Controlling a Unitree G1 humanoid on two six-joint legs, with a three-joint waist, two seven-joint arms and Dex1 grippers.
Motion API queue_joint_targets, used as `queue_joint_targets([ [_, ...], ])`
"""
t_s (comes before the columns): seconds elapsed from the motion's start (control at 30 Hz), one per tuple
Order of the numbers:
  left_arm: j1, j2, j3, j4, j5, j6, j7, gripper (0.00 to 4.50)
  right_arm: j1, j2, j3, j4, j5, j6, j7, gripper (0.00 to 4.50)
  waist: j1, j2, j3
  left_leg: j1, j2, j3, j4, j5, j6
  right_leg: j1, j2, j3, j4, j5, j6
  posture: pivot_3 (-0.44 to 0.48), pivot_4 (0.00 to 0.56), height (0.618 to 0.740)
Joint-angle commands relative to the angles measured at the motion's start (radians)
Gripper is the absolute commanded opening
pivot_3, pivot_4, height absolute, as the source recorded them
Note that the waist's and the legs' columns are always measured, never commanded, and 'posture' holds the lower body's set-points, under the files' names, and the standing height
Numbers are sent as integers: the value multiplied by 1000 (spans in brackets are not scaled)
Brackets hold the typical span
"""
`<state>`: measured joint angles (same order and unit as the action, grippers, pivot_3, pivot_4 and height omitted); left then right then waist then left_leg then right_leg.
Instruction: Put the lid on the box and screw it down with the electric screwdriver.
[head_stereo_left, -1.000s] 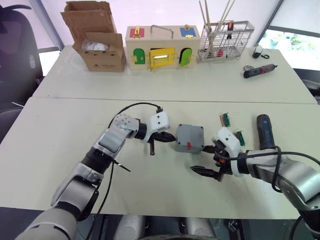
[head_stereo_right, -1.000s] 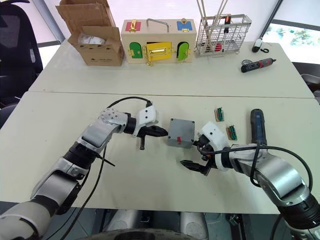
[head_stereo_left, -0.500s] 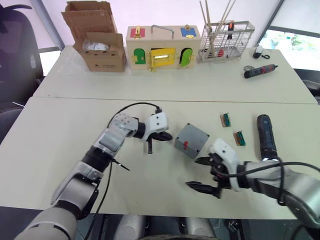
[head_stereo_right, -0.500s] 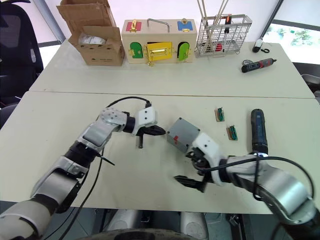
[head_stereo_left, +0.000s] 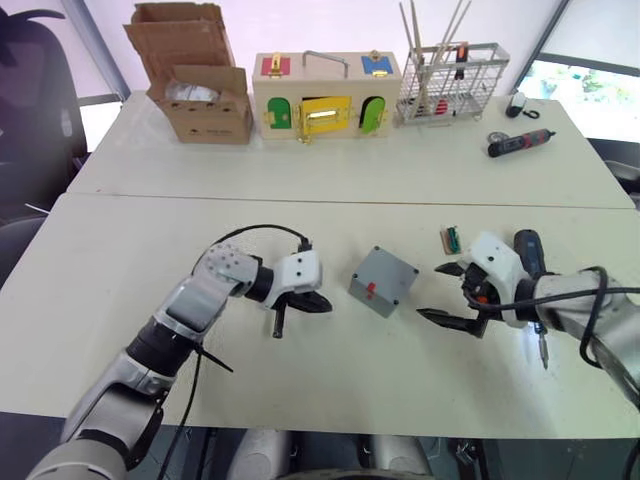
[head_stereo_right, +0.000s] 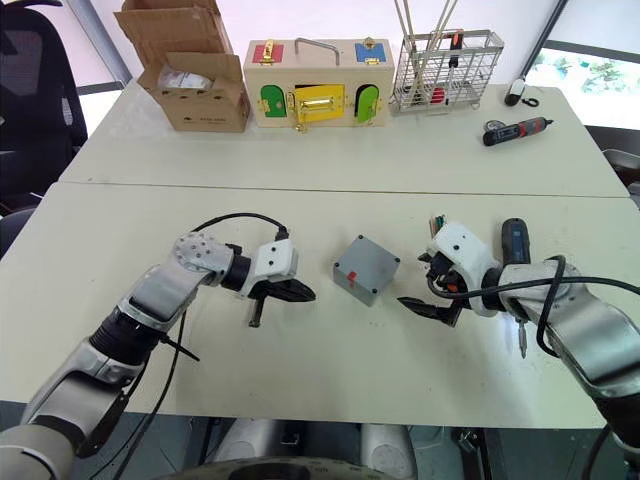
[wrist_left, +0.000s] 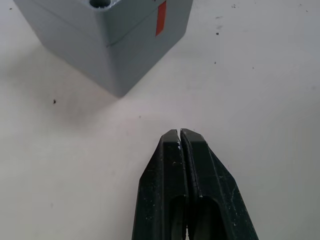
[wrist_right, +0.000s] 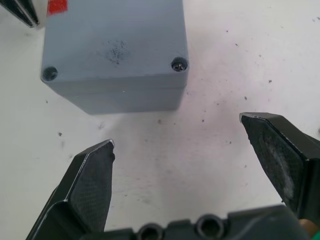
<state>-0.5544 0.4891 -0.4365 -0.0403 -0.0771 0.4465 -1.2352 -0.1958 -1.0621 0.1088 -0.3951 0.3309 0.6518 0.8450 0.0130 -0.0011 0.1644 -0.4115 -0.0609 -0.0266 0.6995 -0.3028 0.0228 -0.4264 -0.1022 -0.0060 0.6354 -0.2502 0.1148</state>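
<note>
Small square grey plastic box (head_stereo_left: 383, 281) sitting mid-table with lid (wrist_right: 114, 42) already resting on top. Left gripper (head_stereo_left: 318, 304) clenched empty; right gripper (head_stereo_left: 447, 292) spread wide, empty. Thick black electric screwdriver (head_stereo_left: 529, 262) lying behind right gripper, risking getting knocked. Box, unheld, possibly sliding under screwing.

Bright, even daylight (strongest from the windows behind) leaves soft shadows on the table (head_stereo_left: 120, 290); wrist views stay sharp.

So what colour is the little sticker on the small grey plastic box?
Red, on the small grey plastic box; clearest in the left wrist view.
</note>
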Motion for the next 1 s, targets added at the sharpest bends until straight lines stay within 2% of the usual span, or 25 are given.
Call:
queue_joint_targets([
  [0.03, -8, -36, -20, -28, -12, 7, 22, 0, -68, 9, 55, 84, -71, -131, 90, 4457, 0, 0, 0, 0, 0, 0, 0, 0, 0, 0, 0, 0, 0, 0, 0, 0, 150, 694],
  [0.23, -23, -124, -5, 40, -27, 18, 82, 0, -121, 80, 80, 105, -32, -172, 210, 4457, 1, 0, 0, 0, 0, 0, 0, 0, 0, 0, 0, 0, 1, 0, 0, 0, 150, 694],
  [0.43, -21, -93, 3, 50, -4, -2, 98, 0, -83, 103, 82, -6, 27, -92, 258, 4457, 0, 0, 0, 0, 0, 0, 0, 0, -1, -1, 0, 0, 2, 0, 0, 0, 150, 694],
  [0.7, -17, -65, 22, 62, -15, -7, 105, 0, -6, 135, 55, -117, 39, -14, 194, 4457, 1, 0, 0, 0, 0, 0, 0, 1, -1, -2, 0, 0, 3, 0, 0, 0, 150, 694],
  [1.0, -29, -68, 22, 81, -11, -18, 105, 0, 18, 136, 40, -157, 29, 21, 153, 4457, 1, 0, 0, 0, 0, 0, 0, 1, -1, -2, 0, 0, 4, 0, 0, 0, 150, 694],
])
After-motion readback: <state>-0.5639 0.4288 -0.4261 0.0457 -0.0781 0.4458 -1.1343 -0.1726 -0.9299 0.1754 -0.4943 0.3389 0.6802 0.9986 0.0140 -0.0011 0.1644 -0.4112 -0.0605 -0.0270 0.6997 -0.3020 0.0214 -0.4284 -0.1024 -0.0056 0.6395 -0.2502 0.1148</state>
